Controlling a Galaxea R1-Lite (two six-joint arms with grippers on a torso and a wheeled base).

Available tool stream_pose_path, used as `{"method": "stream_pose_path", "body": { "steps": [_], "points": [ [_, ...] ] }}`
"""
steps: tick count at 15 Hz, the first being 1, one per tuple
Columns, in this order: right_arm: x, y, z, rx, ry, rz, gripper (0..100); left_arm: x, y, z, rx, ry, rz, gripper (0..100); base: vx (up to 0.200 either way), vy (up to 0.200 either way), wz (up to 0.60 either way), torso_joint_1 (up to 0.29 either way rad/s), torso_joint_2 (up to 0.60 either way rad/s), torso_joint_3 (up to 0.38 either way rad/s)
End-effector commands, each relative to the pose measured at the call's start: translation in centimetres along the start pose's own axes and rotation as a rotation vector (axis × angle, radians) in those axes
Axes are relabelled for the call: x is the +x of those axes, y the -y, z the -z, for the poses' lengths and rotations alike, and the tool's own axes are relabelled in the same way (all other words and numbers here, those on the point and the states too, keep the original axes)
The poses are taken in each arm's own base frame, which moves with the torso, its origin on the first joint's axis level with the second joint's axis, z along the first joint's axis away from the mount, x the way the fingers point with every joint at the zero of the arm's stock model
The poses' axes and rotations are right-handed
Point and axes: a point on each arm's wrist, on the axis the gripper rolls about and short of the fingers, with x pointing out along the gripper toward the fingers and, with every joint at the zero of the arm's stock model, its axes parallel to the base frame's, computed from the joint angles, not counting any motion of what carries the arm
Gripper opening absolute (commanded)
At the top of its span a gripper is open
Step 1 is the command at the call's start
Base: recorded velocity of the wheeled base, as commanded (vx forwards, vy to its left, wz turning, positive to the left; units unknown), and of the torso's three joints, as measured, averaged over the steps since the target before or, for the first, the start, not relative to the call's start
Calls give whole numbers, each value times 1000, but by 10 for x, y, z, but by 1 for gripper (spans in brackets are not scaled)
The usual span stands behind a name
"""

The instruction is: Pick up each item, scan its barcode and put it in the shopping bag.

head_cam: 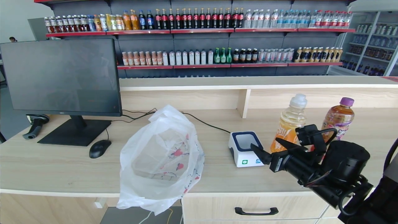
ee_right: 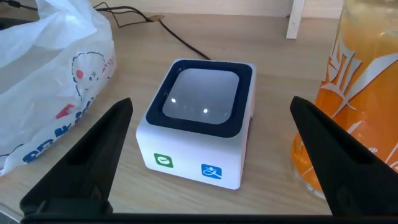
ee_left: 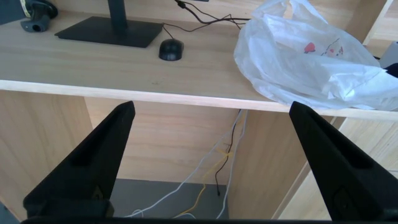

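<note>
A white plastic shopping bag [head_cam: 161, 158] [ee_left: 311, 53] [ee_right: 50, 74] lies open at the counter's front edge. To its right sits a white barcode scanner [head_cam: 245, 148] [ee_right: 202, 121], window facing up. An orange drink bottle with a white cap [head_cam: 290, 123] [ee_right: 360, 93] stands right of the scanner, and a tea bottle with a purple cap [head_cam: 339, 118] stands further right. My right gripper [head_cam: 266, 146] [ee_right: 211, 102] is open and empty, close in front of the scanner and the orange bottle. My left gripper [ee_left: 211, 109] is open and empty, held higher than the counter's front edge, left of the bag.
A monitor [head_cam: 62, 74] on its stand, a black mouse [head_cam: 99, 148] [ee_left: 170, 50] and a handheld scanner [head_cam: 35, 126] occupy the counter's left. A cable runs from the barcode scanner behind the bag. A raised ledge [head_cam: 248, 82] borders the back. Drink shelves stand beyond.
</note>
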Motion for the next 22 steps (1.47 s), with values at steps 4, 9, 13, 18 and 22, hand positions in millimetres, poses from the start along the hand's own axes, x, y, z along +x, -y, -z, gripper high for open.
{"method": "stream_pose_path", "body": {
  "steps": [4, 9, 13, 18, 22],
  "points": [
    [2, 9, 5, 4, -17, 31, 100, 0, 0, 0, -1, 1, 0, 100, 0, 0, 0, 0, 0, 0],
    [-9, 14, 9, 6, -52, 55, 100, 0, 0, 0, -1, 1, 0, 100, 0, 0, 0, 0, 0, 0],
    [-9, 22, 7, 9, -41, 82, 100, 0, 0, 0, -1, 1, 0, 100, 0, 0, 0, 0, 0, 0],
    [-12, 26, 6, 10, -42, 99, 100, 0, 0, 0, -1, 1, 0, 100, 0, 0, 0, 0, 0, 0],
    [-13, 27, 7, 11, -48, 104, 100, 0, 0, 0, -1, 1, 0, 100, 0, 0, 0, 0, 0, 0]
  ]
}}
